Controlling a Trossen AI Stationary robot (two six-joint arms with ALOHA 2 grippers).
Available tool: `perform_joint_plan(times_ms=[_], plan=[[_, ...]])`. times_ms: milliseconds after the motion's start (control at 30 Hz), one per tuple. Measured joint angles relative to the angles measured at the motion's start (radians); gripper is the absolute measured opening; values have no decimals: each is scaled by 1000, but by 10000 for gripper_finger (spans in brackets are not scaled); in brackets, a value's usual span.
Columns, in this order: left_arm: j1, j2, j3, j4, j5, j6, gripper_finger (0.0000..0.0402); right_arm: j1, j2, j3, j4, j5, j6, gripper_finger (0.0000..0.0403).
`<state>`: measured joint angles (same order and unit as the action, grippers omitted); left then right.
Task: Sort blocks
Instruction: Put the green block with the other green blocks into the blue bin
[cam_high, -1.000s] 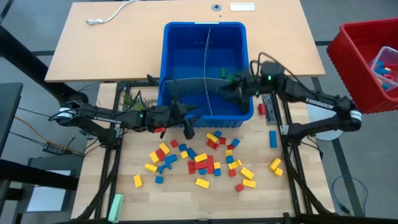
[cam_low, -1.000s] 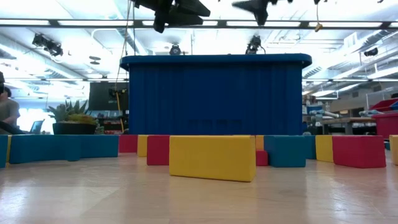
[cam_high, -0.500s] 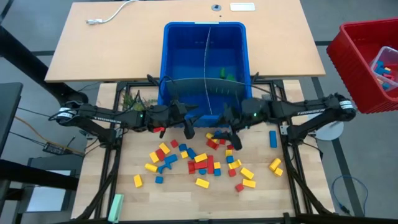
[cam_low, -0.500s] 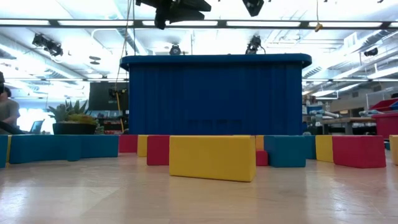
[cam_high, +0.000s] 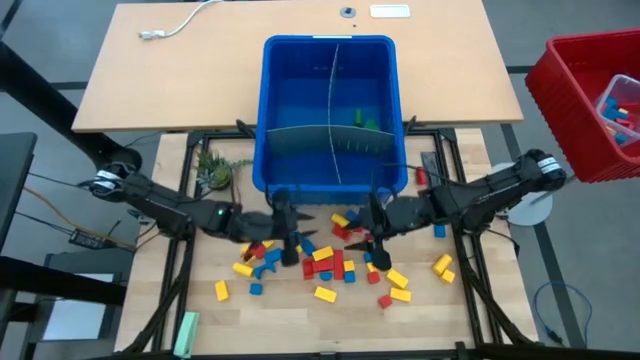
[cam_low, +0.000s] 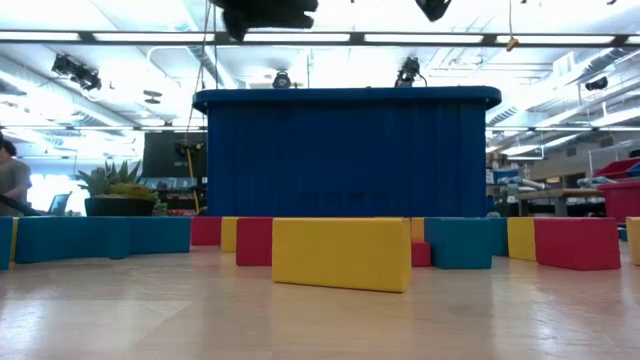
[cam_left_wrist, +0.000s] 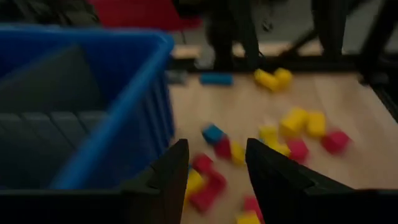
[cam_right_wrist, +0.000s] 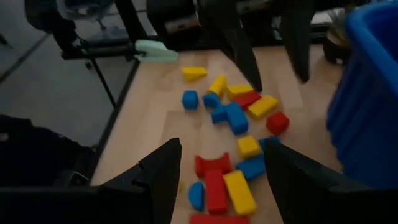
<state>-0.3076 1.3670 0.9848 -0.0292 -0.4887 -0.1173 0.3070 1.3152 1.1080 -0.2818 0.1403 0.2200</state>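
red bin (cam_high: 590, 95) cut off, blocks (cam_left_wrist: 292, 127) blurred

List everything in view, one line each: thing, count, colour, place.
blocks: dozens, red, yellow and blue, scattered on the table in front of the bin; a few green ones inside the bin
blue bin: one, blue, divided, table's far middle
red crate: one, red, off the table's right
plant: one, green, left of the bin
pale green bar: one, near-left corner
left gripper: open, above the blocks
right gripper: open, above the blocks
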Motion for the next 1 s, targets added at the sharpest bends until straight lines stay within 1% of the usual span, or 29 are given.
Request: perform_joint_plan(times_ms=[200, 300, 400, 467, 633, 733, 800, 900, 1000], plan=[[-64, 0, 0, -203, -6, -130, 165, 77, 38, 0, -7, 107, 52, 216], [-68, 0, -9, -310, 12, -209, 165, 102, 77, 0, 20, 191, 73, 214], [-58, 0, -40, -316, 60, -273, 165, 119, 129, 0, 42, 246, 78, 210], [-54, 3, -53, -312, 108, -284, 168, 127, 167, -1, 43, 274, 96, 208], [-44, 64, -60, -289, 200, -294, 195, 166, 233, -12, 49, 330, 146, 200], [-44, 120, -60, -273, 241, -314, 212, 197, 214, -78, 66, 368, 197, 195], [-44, 161, -59, -291, 249, -337, 219, 220, 170, -143, 74, 403, 259, 191], [-42, 204, -40, -338, 248, -340, 219, 256, 86, -263, 126, 496, 358, 185], [-39, 222, -11, -352, 246, -331, 218, 285, 20, -393, 246, 597, 433, 183]])
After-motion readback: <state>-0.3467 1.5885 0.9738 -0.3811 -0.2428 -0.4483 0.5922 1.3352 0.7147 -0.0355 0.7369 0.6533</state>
